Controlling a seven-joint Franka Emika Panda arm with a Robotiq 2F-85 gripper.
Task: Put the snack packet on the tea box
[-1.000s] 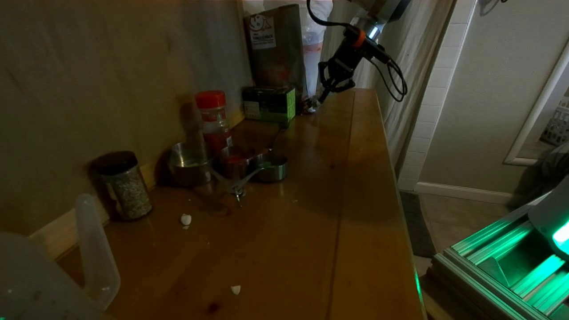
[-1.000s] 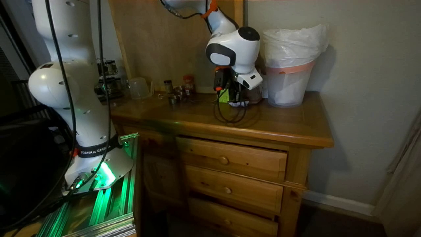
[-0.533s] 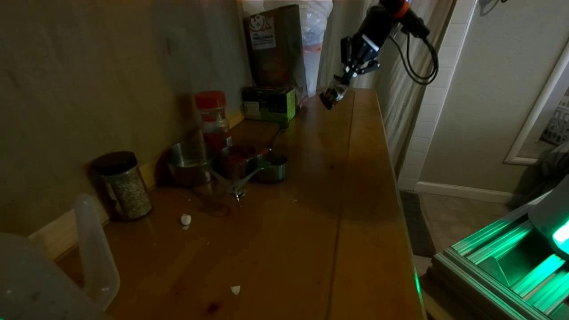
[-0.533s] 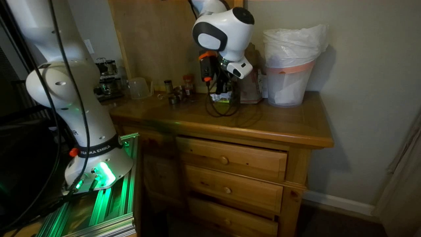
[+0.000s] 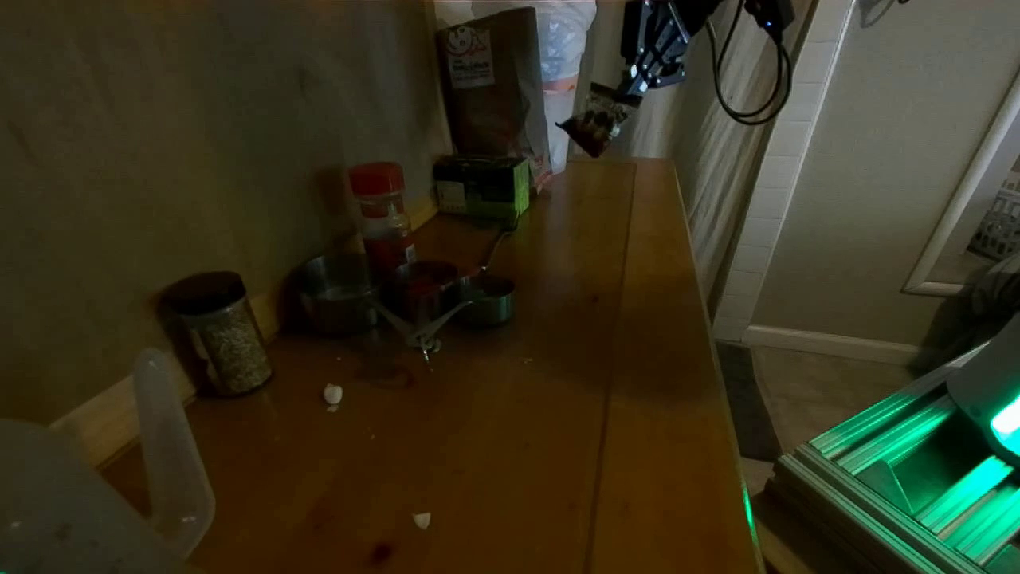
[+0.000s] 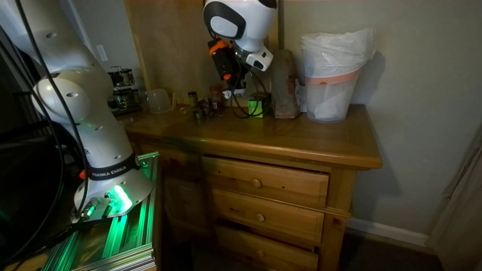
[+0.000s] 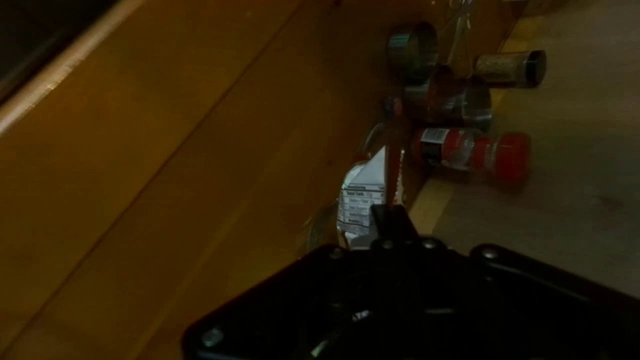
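The gripper [image 5: 632,90] is pinched narrow on one end of the snack packet [image 5: 598,123], which hangs tilted in the air above the dresser top [image 5: 518,422]. The packet is small and flat, dark reddish-brown, with a corner pointing down; in the wrist view another face shows whitish, with rows of small dark print. Black cables [image 5: 753,123] loop down beside the gripper and, in an exterior view, pass across the green end of the tea box [image 6: 255,107], from which the packet hangs apart. The box, black and green, stands low, with a tall brown pack [image 5: 498,104] close by; whether the two touch cannot be told. Past the pack is a clear bin [image 6: 325,101] with a white liner [image 6: 337,52]. To the box's other side, metal measuring cups [image 5: 488,304] crowd together, one long handle [image 5: 496,248] ending just beside the box, and a red-lidded jar [image 5: 390,231] stands upright by them. Farther out come a dark-lidded jar [image 5: 231,347], upright, and a translucent container [image 6: 158,101]. Two small white bits [image 5: 333,393] lie well apart on the dresser top.
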